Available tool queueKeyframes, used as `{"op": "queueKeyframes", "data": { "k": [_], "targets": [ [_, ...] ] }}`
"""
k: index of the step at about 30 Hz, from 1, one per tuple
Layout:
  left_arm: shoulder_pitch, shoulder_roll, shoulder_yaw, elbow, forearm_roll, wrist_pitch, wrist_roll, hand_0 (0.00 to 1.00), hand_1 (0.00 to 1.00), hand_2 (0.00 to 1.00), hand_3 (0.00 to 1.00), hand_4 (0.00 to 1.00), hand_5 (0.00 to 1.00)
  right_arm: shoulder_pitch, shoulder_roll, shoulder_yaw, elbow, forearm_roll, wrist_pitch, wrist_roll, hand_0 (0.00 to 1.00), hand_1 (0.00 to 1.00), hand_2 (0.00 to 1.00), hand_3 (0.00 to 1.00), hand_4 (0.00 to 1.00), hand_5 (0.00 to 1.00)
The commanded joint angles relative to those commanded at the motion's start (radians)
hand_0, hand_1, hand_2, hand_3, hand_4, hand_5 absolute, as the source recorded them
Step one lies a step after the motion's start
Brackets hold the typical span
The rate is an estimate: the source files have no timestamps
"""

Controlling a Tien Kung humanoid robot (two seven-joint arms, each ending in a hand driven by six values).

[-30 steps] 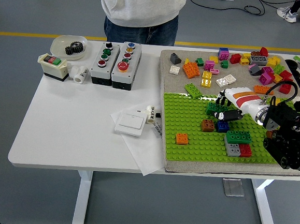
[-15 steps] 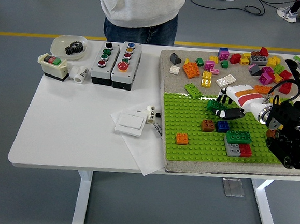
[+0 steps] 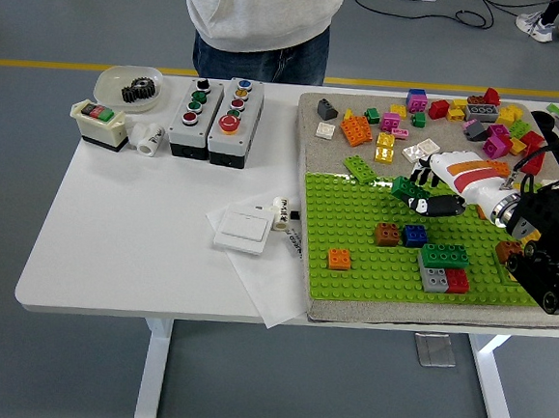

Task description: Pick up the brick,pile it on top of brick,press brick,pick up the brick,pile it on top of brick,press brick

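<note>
Green brick (image 3: 404,188) seemingly pinched by right hand (image 3: 438,186) fingers (image 3: 433,204).

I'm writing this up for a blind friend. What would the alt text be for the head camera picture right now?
A robot's right hand holds a dark green brick above a green baseplate on a white table, with brown and blue bricks below it. Loose bricks lie behind; a person stands at the far side.

button boxes (image 3: 215,119) left of baseplate (image 3: 364,245); loose bricks (image 3: 432,119) behind
</note>
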Motion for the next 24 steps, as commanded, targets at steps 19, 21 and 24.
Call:
{"op": "queueKeyframes", "data": {
  "k": [19,21,24],
  "targets": [
    [0.010,0.000,-0.001,0.007,-0.006,0.007,-0.006,0.764,0.758,0.765,0.598,0.668,0.596,-0.005,-0.251,0.074,0.386,-0.413,-0.109,0.029,0.291,0.443,0.513,0.513,0.676,0.483],
    [0.010,0.001,0.002,0.008,-0.010,0.008,-0.008,0.765,0.758,0.765,0.598,0.668,0.596,-0.009,-0.281,0.063,0.428,-0.435,-0.112,0.027,0.292,0.443,0.513,0.513,0.677,0.483],
    [0.010,0.001,0.003,0.008,-0.012,0.009,-0.008,0.765,0.758,0.765,0.598,0.668,0.596,-0.016,-0.319,0.045,0.477,-0.467,-0.113,0.021,0.292,0.443,0.513,0.513,0.677,0.483]
  ]
}}
